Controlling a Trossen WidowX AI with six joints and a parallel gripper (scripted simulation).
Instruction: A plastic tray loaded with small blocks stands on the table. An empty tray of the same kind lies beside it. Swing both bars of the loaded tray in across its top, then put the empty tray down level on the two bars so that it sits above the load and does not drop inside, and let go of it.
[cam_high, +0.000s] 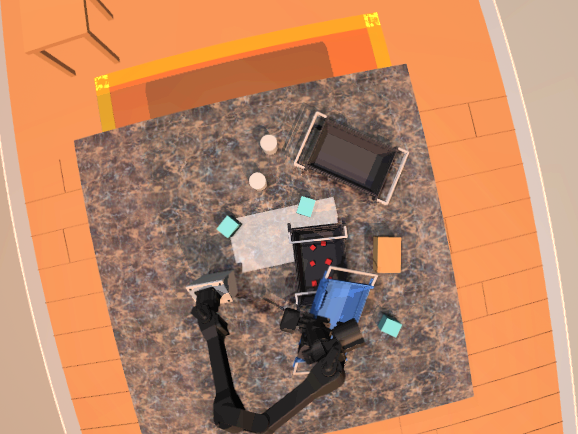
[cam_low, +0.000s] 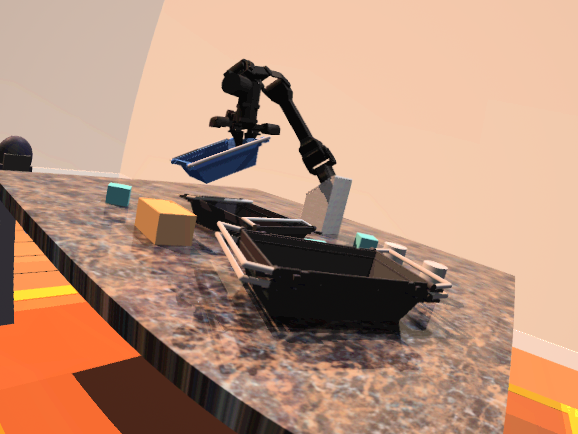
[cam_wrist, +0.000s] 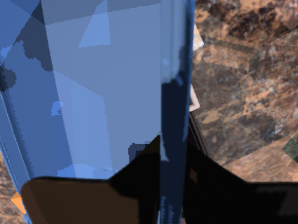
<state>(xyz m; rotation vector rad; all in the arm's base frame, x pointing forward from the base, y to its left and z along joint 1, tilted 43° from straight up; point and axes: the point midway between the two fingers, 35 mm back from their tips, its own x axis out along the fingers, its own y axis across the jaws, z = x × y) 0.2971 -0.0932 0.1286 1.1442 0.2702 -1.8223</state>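
The loaded black tray (cam_high: 301, 265) (cam_low: 207, 214) stands on the table with several small red blocks inside. Its far bar (cam_high: 320, 239) lies across its top near that end. Its near bar (cam_high: 299, 293) also appears swung in, but is mostly hidden in the top view. My gripper (cam_high: 320, 321) (cam_low: 243, 139) (cam_wrist: 168, 141) is shut on a side wall of the empty blue tray (cam_high: 345, 299) (cam_low: 225, 165) (cam_wrist: 100, 90). The blue tray hangs above the table, tilted in the exterior view, with one end over the loaded tray's near end. Its bars are out over its ends.
A larger empty black tray (cam_high: 352, 155) (cam_low: 340, 300) stands at the back right. An orange block (cam_high: 388, 255) (cam_low: 175, 227) is right of the loaded tray. Teal cubes (cam_high: 228, 226) (cam_high: 306, 206) (cam_high: 390, 326) and white cylinders (cam_high: 268, 145) (cam_high: 257, 181) stand around. A pale patch (cam_high: 265, 242) lies beside the loaded tray.
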